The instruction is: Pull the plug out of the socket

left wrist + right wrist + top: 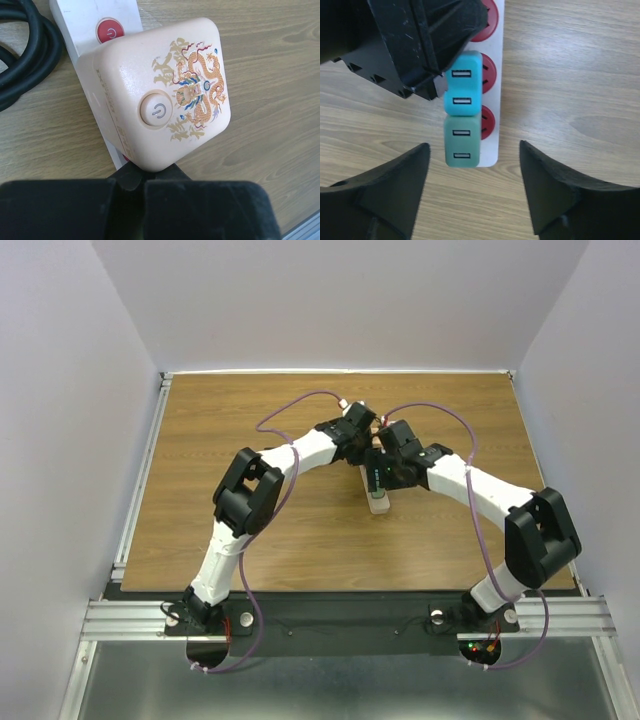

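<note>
The socket, a beige strip with round red outlets, lies mid-table. A cyan USB plug and a green USB plug sit side by side in its end outlets. A beige cube plug with a dragon print and a round button sits further along the strip. My right gripper is open wide above the strip's end, one finger on each side of the green plug, touching nothing. My left gripper is shut, its tips down on the strip right beside the cube plug.
The strip's thick black cord coils on the wood beside the strip's far end. The left gripper's black body covers the strip's upper outlets in the right wrist view. The two grippers are close together over the strip.
</note>
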Available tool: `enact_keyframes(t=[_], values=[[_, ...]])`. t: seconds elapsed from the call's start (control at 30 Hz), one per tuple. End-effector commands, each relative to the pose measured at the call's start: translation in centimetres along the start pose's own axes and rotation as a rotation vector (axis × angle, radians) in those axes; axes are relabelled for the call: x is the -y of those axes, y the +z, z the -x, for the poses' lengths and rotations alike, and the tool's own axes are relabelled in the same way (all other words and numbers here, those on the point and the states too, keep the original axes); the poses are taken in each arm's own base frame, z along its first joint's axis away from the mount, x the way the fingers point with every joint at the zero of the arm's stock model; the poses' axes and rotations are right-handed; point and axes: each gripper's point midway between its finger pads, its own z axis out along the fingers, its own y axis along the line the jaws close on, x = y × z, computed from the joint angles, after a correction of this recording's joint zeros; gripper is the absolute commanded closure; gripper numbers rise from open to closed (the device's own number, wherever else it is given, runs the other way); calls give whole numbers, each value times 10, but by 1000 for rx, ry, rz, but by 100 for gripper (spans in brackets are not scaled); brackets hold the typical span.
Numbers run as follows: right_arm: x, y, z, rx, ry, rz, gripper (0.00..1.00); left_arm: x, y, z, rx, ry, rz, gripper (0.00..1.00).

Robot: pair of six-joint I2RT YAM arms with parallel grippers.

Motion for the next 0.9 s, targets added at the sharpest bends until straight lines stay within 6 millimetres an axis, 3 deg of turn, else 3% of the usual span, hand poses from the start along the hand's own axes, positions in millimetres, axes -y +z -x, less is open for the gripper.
enact_keyframes(t=[0.0, 0.13, 0.23, 0.27, 0.33, 0.47, 0.6, 0.87], values=[[-19, 6, 12, 28, 0, 65, 26, -111, 45, -93, -233, 45, 296, 100], [-19, 14, -1, -11, 17, 69, 31, -119, 46, -100, -240, 42, 304, 100], [-15, 18, -9, -18, 32, 43, 39, -114, 47, -105, -262, 35, 266, 100], [-15, 18, -9, -13, 34, 37, 51, -114, 47, -107, -265, 39, 265, 100], [-14, 17, -3, 7, 46, 29, 62, -118, 46, -110, -271, 45, 276, 100], [-18, 21, 6, 17, 54, 32, 69, -123, 46, -120, -289, 51, 282, 100], [-25, 24, 8, 7, 45, 44, 100, -125, 45, -127, -299, 57, 285, 100], [-27, -21, 45, 138, 60, 59, 100, -131, 45, -151, -328, 120, 326, 100]])
